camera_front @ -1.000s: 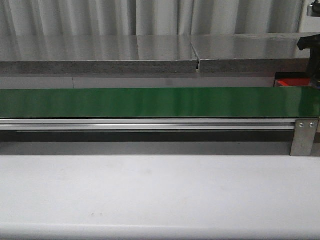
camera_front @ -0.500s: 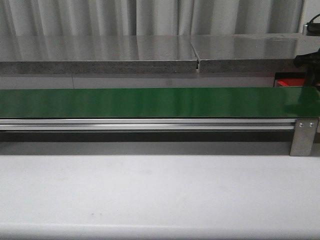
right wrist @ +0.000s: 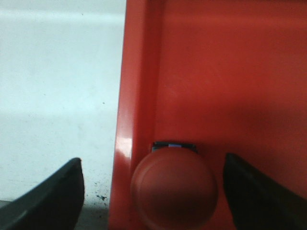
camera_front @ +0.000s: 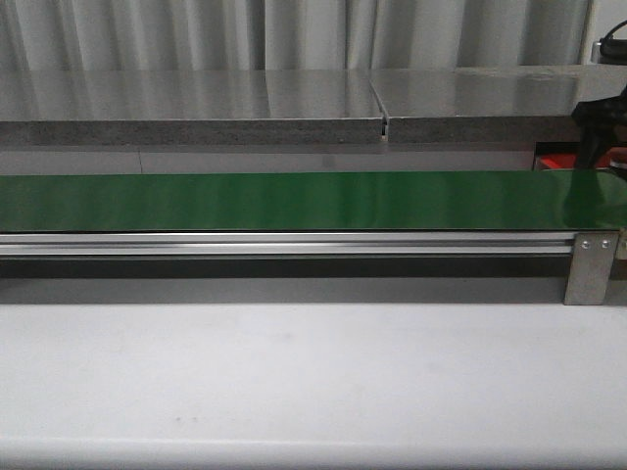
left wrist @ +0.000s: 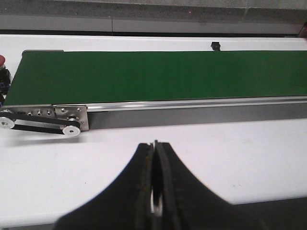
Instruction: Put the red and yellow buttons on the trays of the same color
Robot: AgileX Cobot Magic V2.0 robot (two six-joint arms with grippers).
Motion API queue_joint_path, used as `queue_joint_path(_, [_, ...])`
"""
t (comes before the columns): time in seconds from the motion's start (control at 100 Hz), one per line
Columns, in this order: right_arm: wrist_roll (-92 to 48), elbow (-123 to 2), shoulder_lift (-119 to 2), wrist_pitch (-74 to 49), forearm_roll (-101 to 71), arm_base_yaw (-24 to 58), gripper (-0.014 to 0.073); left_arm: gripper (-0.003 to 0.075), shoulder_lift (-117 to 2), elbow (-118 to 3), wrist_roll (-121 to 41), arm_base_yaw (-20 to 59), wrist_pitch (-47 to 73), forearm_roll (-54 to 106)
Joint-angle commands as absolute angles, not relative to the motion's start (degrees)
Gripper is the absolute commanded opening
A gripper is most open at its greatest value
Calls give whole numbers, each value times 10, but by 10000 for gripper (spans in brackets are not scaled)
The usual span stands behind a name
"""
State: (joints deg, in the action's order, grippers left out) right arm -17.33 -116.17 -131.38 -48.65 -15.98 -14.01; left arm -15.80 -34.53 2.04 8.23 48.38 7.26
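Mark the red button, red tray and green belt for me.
red button (right wrist: 174,190), right wrist view, on its rounded cap.
red tray (right wrist: 230,76), right wrist view, on its bare floor.
green belt (camera_front: 294,200), front view, on its top surface, mid-length.

No text, labels, brands or numbers can be made out anywhere, honestly. Nothing is printed on the green belt (camera_front: 294,201), the red tray (right wrist: 230,72) or the red button (right wrist: 173,189) that can be read.
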Motion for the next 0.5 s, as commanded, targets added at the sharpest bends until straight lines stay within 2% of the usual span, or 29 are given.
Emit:
queue_joint_path(0.0, [-178, -1181, -1248, -469, -170, -144, 593, -20, -164, -359, 21, 86, 442, 81])
queue_joint_path(0.35, [-178, -1153, -1149, -508, -163, -138, 588, -20, -164, -359, 21, 86, 442, 81])
queue_joint_path(0.42, [-178, -1133, -1125, -507, -152, -133, 550, -20, -164, -359, 21, 86, 442, 81])
queue_joint_path(0.49, [-178, -1111, -1101, -504, -140, -128, 477, -20, -164, -359, 21, 86, 442, 81])
